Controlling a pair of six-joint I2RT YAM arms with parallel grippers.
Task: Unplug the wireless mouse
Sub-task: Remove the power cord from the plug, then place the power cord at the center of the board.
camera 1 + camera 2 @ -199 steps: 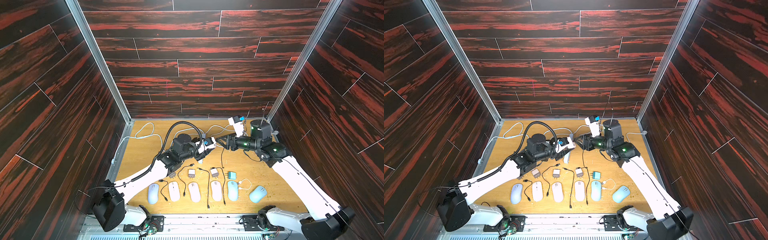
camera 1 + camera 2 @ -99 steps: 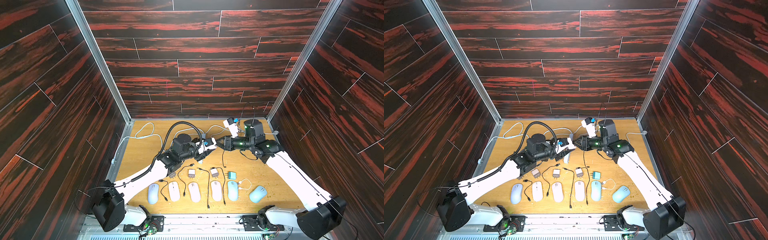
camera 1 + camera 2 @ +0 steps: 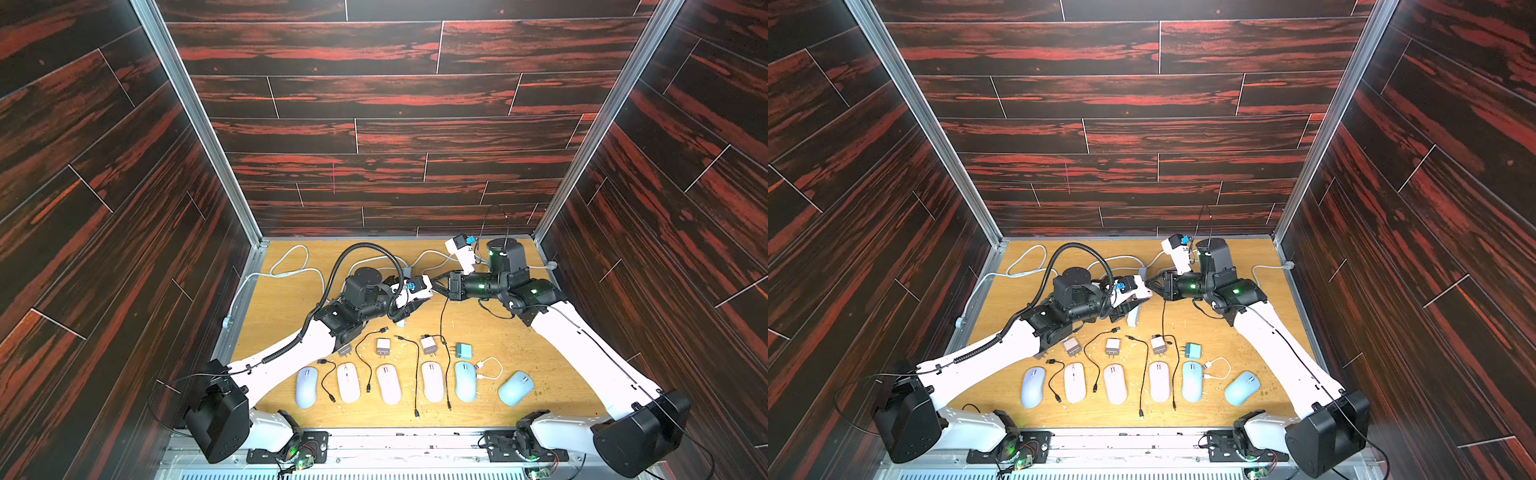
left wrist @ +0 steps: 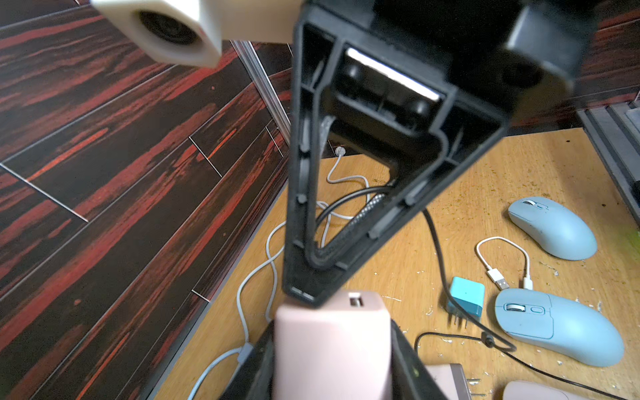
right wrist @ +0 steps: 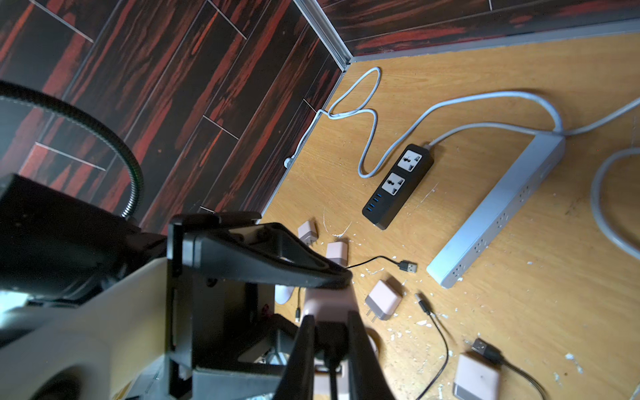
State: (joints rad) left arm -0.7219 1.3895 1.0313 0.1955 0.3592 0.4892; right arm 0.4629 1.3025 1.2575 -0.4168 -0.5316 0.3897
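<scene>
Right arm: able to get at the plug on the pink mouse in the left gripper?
Likely yes, nothing blocks it: the right gripper straddles the black plug, seemingly pinching it, at the end of the pink mouse the left gripper holds up.

- pink mouse (image 4: 332, 356), clamped in the left gripper (image 4: 332, 325): smooth matt plastic.
- cable plug (image 5: 331, 341), pinched in the right gripper (image 5: 330, 317): dull black plastic, like the fingers (image 5: 301, 356) beside it.
- table (image 5: 519, 329) under both grippers: pale wood-grain board, matt, scuffed, flecked with white chips.
- black power strip (image 5: 398, 187) beyond the right gripper: glossy plastic.
- grey power strip (image 5: 502, 207) near it: smooth, satin; whether it is metal or plastic is unclear.
- walls (image 3: 374, 95): dark, red-streaked wood-look panels with a slight sheen.
- corner rail (image 5: 322, 31): bare metal.
</scene>
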